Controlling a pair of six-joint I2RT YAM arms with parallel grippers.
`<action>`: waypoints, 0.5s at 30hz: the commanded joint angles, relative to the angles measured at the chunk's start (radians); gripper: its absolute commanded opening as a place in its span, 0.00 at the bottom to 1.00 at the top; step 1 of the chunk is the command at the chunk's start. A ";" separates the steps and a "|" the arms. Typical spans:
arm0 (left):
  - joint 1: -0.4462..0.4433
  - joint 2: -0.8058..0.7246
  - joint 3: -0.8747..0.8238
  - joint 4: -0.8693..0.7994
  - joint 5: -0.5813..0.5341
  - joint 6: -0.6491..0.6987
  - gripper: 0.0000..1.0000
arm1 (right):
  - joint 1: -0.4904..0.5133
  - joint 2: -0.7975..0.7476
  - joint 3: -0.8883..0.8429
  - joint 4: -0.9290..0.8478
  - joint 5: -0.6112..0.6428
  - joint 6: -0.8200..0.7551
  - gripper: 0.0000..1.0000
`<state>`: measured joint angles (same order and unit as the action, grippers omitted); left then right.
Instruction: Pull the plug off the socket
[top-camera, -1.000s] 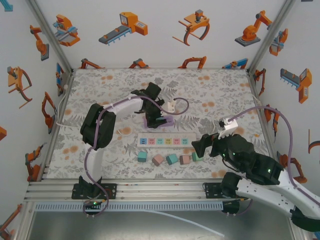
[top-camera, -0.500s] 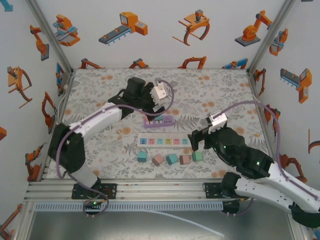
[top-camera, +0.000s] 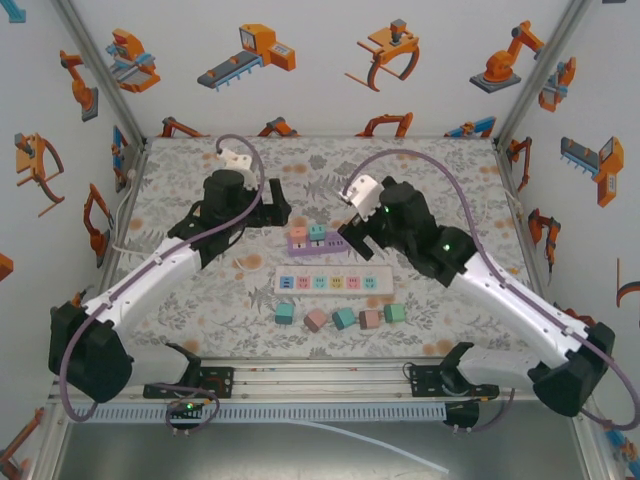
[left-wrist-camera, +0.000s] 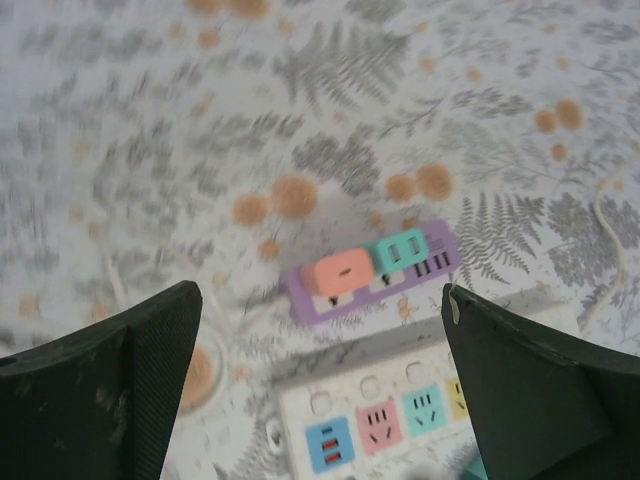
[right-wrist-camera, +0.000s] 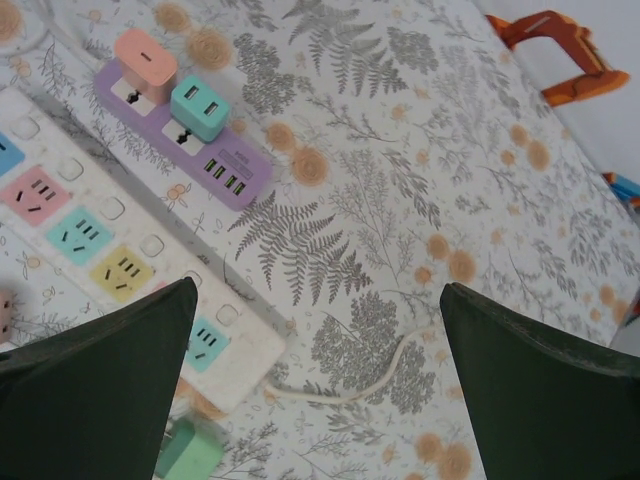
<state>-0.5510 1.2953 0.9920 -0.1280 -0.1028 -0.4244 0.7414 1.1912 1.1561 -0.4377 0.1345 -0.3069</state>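
Note:
A purple socket strip (top-camera: 330, 243) lies mid-table with a pink plug (top-camera: 298, 236) and a teal plug (top-camera: 317, 232) seated in it side by side. My left gripper (top-camera: 277, 207) hangs open just left of and beyond the strip. In the left wrist view the pink plug (left-wrist-camera: 338, 272) and teal plug (left-wrist-camera: 398, 250) sit on the strip (left-wrist-camera: 440, 250), ahead of the open gripper (left-wrist-camera: 320, 296). My right gripper (top-camera: 351, 238) is open just right of the strip. Its wrist view has the pink plug (right-wrist-camera: 145, 60) and teal plug (right-wrist-camera: 200, 108) at upper left, away from the gripper (right-wrist-camera: 315, 288).
A white power strip (top-camera: 333, 283) with coloured outlets lies just in front of the purple one, its thin cord (right-wrist-camera: 350, 385) trailing right. A row of several coloured blocks (top-camera: 343, 318) sits nearer the bases. Printed walls (top-camera: 600, 120) close the sides and back.
My left gripper has lifted off the purple strip, drawn back to the left and opened wider. My right arm has swung from the near right up to the strip's right end.

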 joint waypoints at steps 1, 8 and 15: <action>0.007 0.041 0.008 -0.205 -0.088 -0.320 0.97 | -0.066 0.084 0.080 -0.032 -0.287 -0.130 0.99; 0.008 0.138 -0.007 -0.224 -0.048 -0.439 0.88 | -0.155 0.288 0.174 -0.007 -0.497 -0.197 0.93; 0.016 0.282 0.023 -0.171 0.054 -0.429 0.64 | -0.162 0.453 0.222 0.103 -0.576 -0.204 0.90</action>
<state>-0.5415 1.5364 0.9936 -0.3206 -0.0990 -0.8227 0.5838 1.6115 1.3392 -0.4084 -0.3538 -0.4881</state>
